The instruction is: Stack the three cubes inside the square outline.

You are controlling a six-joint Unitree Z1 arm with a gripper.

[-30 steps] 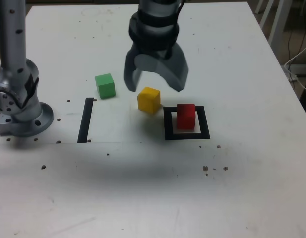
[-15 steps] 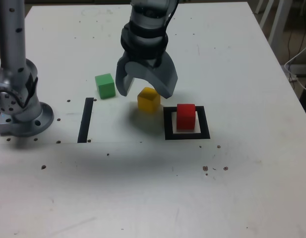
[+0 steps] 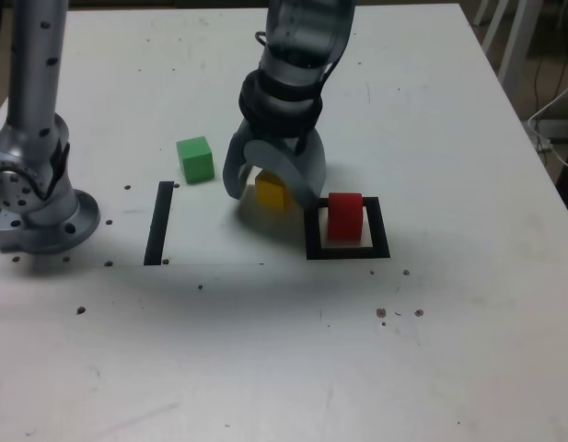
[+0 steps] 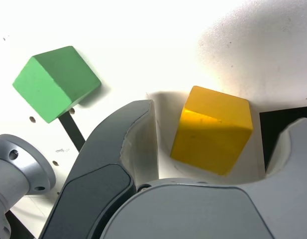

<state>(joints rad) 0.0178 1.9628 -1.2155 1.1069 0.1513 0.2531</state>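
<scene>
Table: white top (image 3: 468, 350) fills the exterior frame; small dark specks scattered over the lower half.
Arm base: grey column and round flange (image 3: 35, 198) at the left edge of the exterior frame, bolted to the table; a part of the flange also shows in the wrist view (image 4: 16, 172).
Arm: dark and grey links descend from the top centre of the exterior frame to the gripper.
Gripper: (image 3: 272, 189) low over the table, centre of the exterior frame, jaws spread apart with one finger on each side of the yellow cube. In the wrist view (image 4: 213, 144) gaps show between the cube and both inner finger faces, so nothing is gripped.
Square outline: black tape frame (image 3: 348, 251) right of centre in the exterior frame, just right of the gripper; one dark corner of it shows in the wrist view (image 4: 272, 129).
Black strip: straight tape line (image 3: 157, 223) left of centre in the exterior frame, well apart from the square outline.
Red cube: (image 3: 345, 217) stands inside the square outline, on its white centre.
Green cube (image 4: 54, 82): (image 3: 195, 158) on the bare table, upper left of centre in the exterior frame, above the strip's top end; apart from the gripper.
Yellow cube: (image 3: 271, 192) on the table between the spread fingers, just left of the square outline and outside it; seen with two faces showing in the wrist view (image 4: 211, 129).
</scene>
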